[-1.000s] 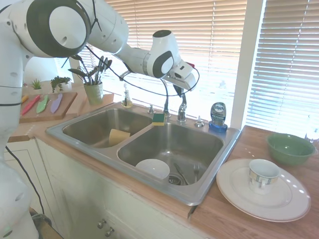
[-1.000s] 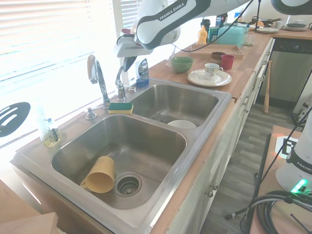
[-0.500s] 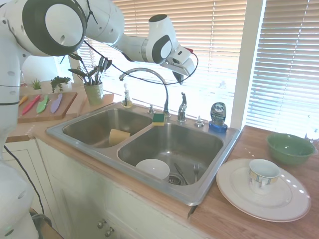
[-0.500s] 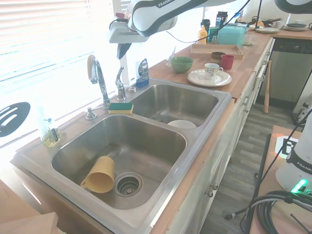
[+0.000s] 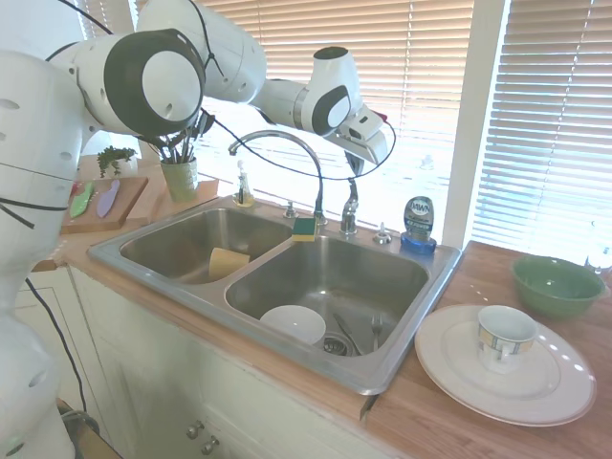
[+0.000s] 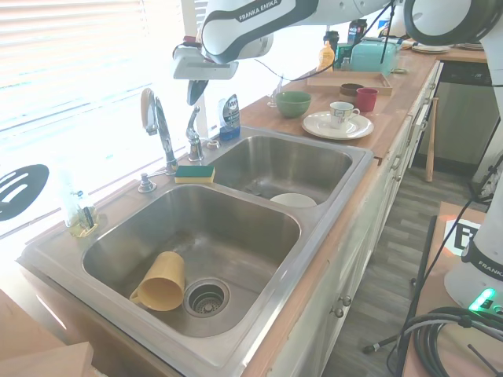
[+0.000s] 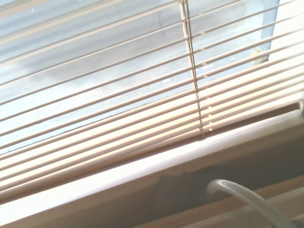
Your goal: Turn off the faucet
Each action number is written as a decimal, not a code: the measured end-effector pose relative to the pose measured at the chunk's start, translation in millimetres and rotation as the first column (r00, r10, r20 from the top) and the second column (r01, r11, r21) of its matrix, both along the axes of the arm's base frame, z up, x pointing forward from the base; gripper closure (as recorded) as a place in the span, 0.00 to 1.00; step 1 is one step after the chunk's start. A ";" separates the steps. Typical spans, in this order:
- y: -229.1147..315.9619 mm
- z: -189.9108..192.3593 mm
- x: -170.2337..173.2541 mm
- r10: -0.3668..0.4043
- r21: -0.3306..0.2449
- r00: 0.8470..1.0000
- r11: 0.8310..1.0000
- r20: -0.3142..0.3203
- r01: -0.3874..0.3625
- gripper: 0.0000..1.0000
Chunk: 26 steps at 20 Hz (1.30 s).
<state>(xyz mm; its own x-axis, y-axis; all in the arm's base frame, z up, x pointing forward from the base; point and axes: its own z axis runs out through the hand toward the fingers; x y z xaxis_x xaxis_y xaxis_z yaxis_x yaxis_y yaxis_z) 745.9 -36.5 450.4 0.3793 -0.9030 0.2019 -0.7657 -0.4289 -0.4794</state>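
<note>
A white Franka arm reaches over a double steel sink (image 5: 124, 256) set in a wooden worktop (image 5: 478, 287), its end effector (image 5: 356, 164) hanging just above the faucet's lever handle (image 5: 350, 206), not touching it. The dark fingers point down and look pressed together, w/ nothing between them. The faucet (image 5: 287, 143) stands at the back rim of the sink, btwn the two basins: a thin chrome gooseneck spout arcing toward the left basin, the upright lever handle just beside its base. A yellow-green sponge (image 5: 304, 228) lies at the spout's foot; a blue dish-soap bottle (image 5: 418, 222) stands near, on the rim's far corner. A yellow cup (image 6: 161, 283) lies tipped in one basin, a white bowl (image 5: 293, 323) sits in the other. The wrist view shows window blinds (image 7: 142, 95), a sill and the faucet's curved spout.
</note>
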 end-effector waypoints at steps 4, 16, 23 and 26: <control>-1.1 -13.8 2.1 0.016 -0.005 1.000 1.000 -0.020 -0.016 1.00; 5.3 -27.9 -0.8 0.049 -0.019 0.998 0.999 -0.039 -0.050 1.00; 12.5 -39.6 -7.3 0.080 -0.016 0.992 0.996 -0.103 -0.082 1.00; 14.1 -39.6 -10.8 0.086 -0.009 0.986 0.996 -0.143 -0.088 1.00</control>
